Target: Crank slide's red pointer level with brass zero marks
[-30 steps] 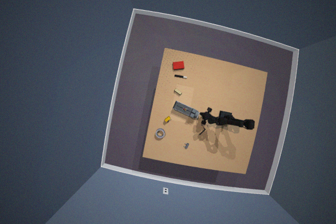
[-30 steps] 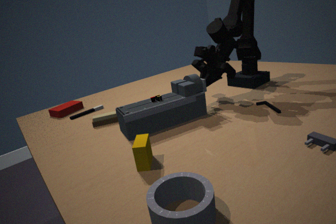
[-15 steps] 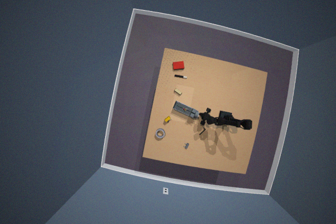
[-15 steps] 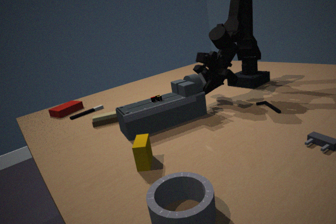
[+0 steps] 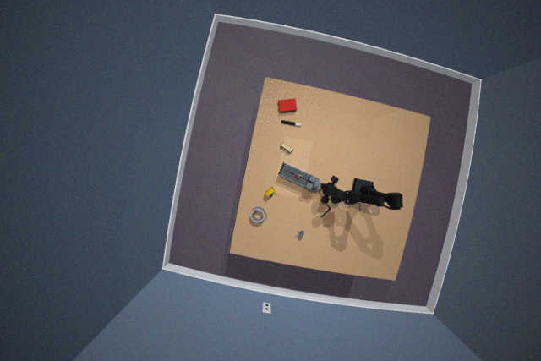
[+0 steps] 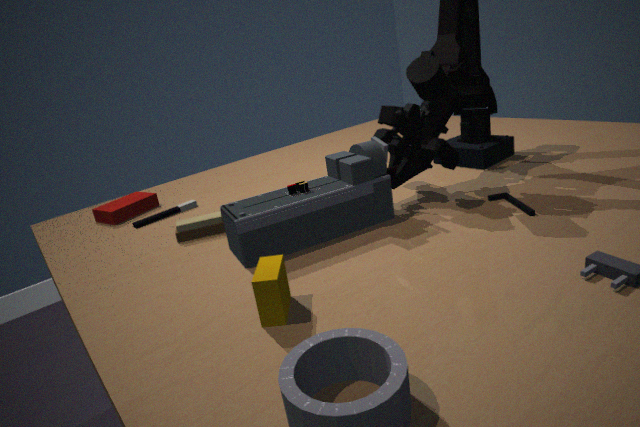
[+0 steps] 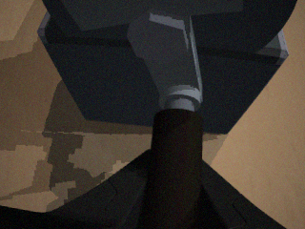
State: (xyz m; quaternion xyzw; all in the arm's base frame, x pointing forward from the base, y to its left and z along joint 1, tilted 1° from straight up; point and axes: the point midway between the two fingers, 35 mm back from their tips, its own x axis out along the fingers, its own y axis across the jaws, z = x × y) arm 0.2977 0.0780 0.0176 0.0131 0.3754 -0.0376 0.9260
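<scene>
My black parallel-jaw gripper (image 6: pixel 400 164) is clenched on the dark cylindrical crank handle (image 7: pixel 175 172) at the end of the grey slide machine (image 6: pixel 310 210).

From the wrist view I see the handle running up to a pale grey crank arm (image 7: pixel 168 52) that lies across the machine's round grey end disc (image 7: pixel 267 0). In the exterior view the long grey box-shaped machine sits on the tan wooden table (image 6: pixel 465 308), its crank end toward my arm's base. The slide's small red pointer (image 6: pixel 295 186) rides on the top rail roughly midway along; I cannot tell whether it lines up with the brass marks. A yellow upright block (image 6: pixel 270 290) stands just beside the machine's far end, and a grey ring (image 6: pixel 342 355) lies near it.
</scene>
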